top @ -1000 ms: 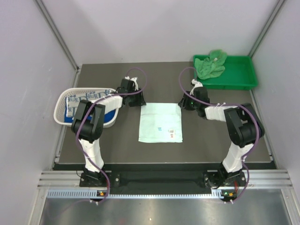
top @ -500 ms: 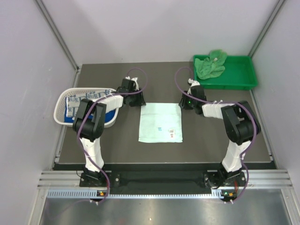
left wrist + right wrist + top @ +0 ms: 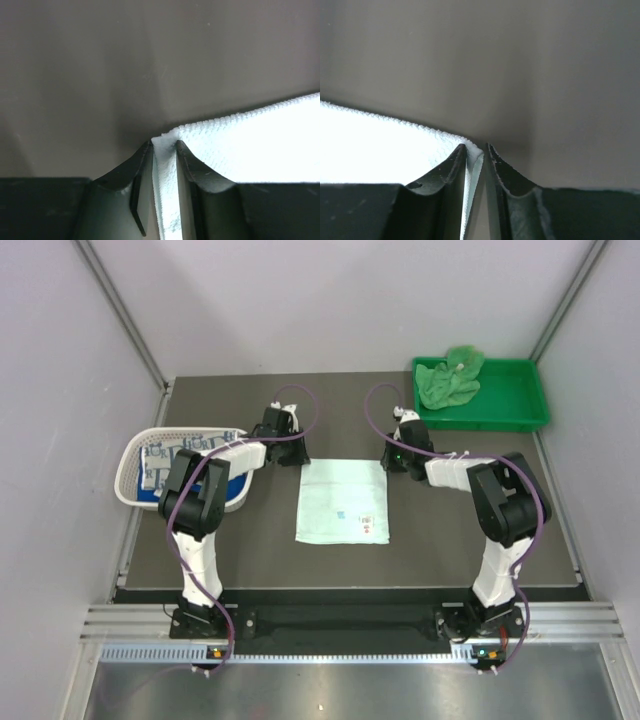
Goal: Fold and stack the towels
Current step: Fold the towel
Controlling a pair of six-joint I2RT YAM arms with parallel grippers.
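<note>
A pale mint-white towel (image 3: 342, 502) lies flat in the middle of the dark table. At its far left corner sits my left gripper (image 3: 294, 455). In the left wrist view that corner of the towel (image 3: 250, 145) fills the gap of the left gripper (image 3: 164, 145), not yet pinched by the closing fingers. My right gripper (image 3: 394, 458) is at the far right corner. The right wrist view has the towel (image 3: 380, 145) corner inside the right gripper (image 3: 476, 147), against one finger, with a thin gap to the other.
A green tray (image 3: 520, 405) at the back right holds a crumpled bright green towel (image 3: 448, 378). At the left stands a white lattice basket (image 3: 135, 455) with a patterned towel (image 3: 170, 452) and a royal blue towel (image 3: 235, 488). Grey walls close in the table.
Both grippers have narrowed over the towel's far corners. The right arm's wrist has shifted slightly left and back toward its corner. The towel lies as before.
</note>
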